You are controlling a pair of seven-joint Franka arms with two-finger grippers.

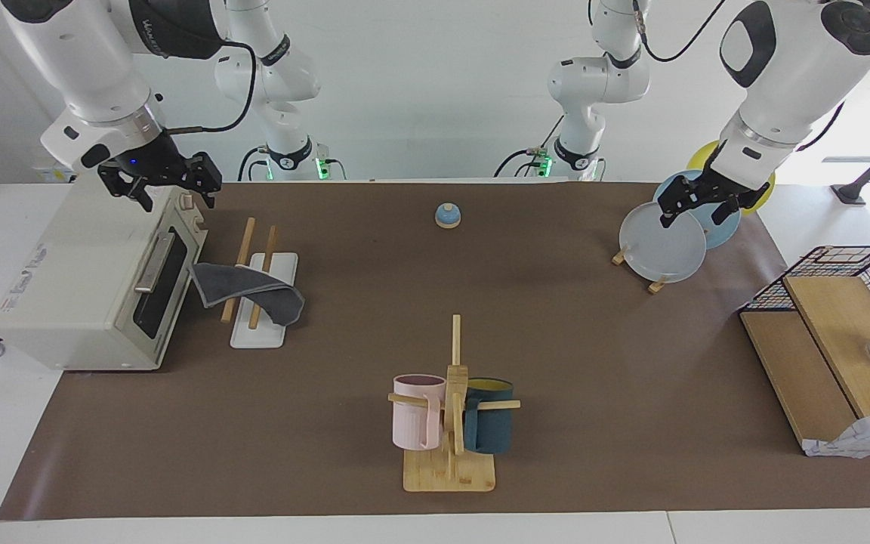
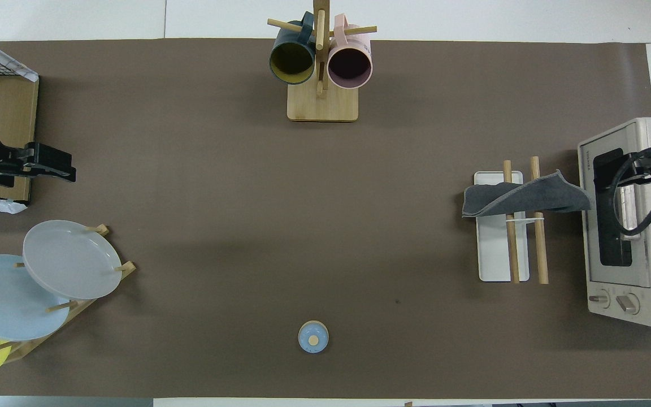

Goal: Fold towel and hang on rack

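The towel [image 1: 250, 288] [image 2: 524, 198] shows its grey face and hangs folded across both wooden rods of the rack [image 1: 259, 335] [image 2: 495, 265], at the rods' end farther from the robots. One corner sticks out toward the toaster oven. My right gripper [image 1: 172, 193] [image 2: 622, 172] is open and empty, raised over the top of the toaster oven, apart from the towel. My left gripper [image 1: 692, 214] [image 2: 54, 169] waits open and empty in the air over the plate stand, toward the left arm's end of the table.
A cream toaster oven [image 1: 80, 287] [image 2: 630, 226] stands right beside the rack. A bamboo mug stand [image 1: 449, 470] holds a pink and a teal mug. A plate stand [image 1: 661, 249], a blue bell [image 1: 448, 216] and a wire basket with wooden boards [image 1: 828, 332] also stand on the brown mat.
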